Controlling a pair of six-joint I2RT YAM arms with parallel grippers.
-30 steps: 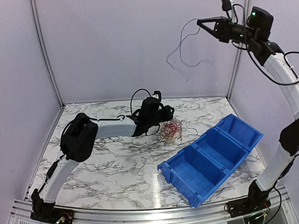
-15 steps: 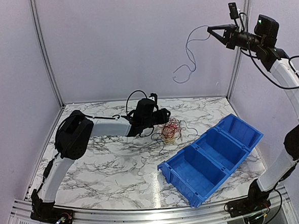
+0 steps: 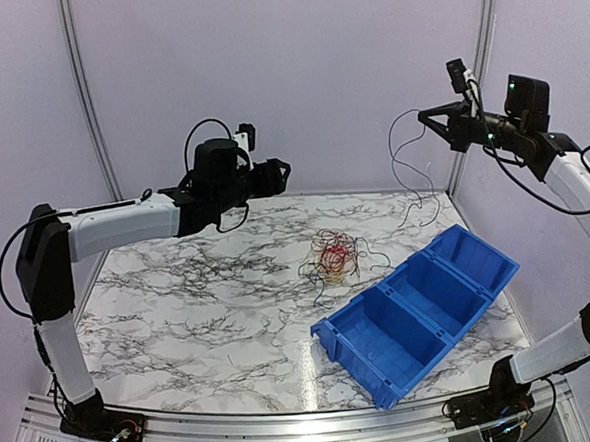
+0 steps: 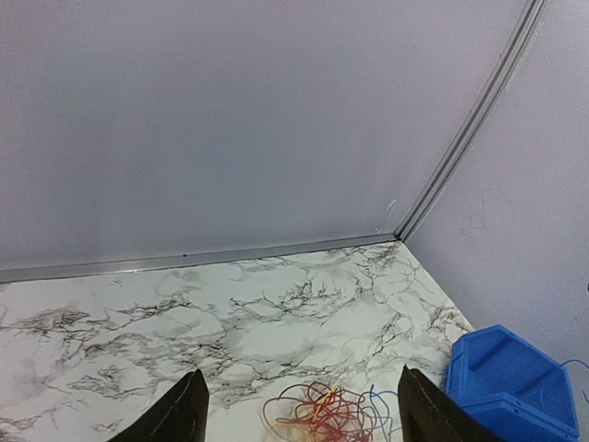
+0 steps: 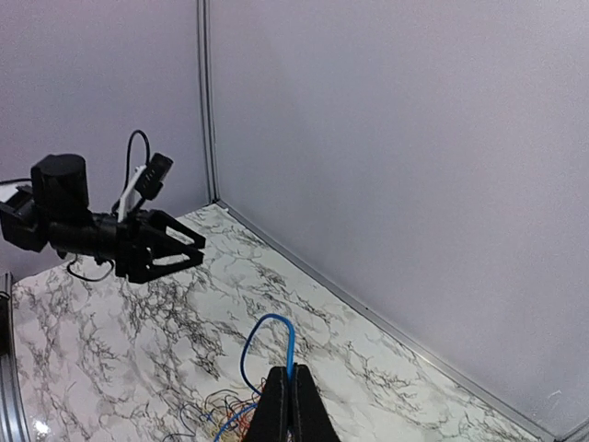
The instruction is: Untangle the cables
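Right pincer (image 3: 424,116): clamped on one blue cable (image 5: 290,343).
Left pincer (image 3: 284,167): apart, empty.
Cables (image 3: 335,254): featherlight, limp, snaggy; pinch a free loop.

Enclosure: three plain, matte, pale lilac-grey panels, namely back wall (image 3: 286,81), left wall (image 3: 18,118) and right wall (image 3: 553,15). No windows in any view. Panels meet at two aluminium corner posts, left post (image 3: 89,103) and right post (image 3: 484,19). A thin metal strip (image 3: 273,195) runs along the foot of the back wall. Work surface: table (image 3: 181,318) with white marble pattern and dark grey veining, glossy. A ribbed aluminium rail (image 3: 288,427) lies along the near edge. Lighting even and diffuse, shadows soft; a pale sheen (image 3: 309,375) shows on the table top toward the front. Floor not in view.
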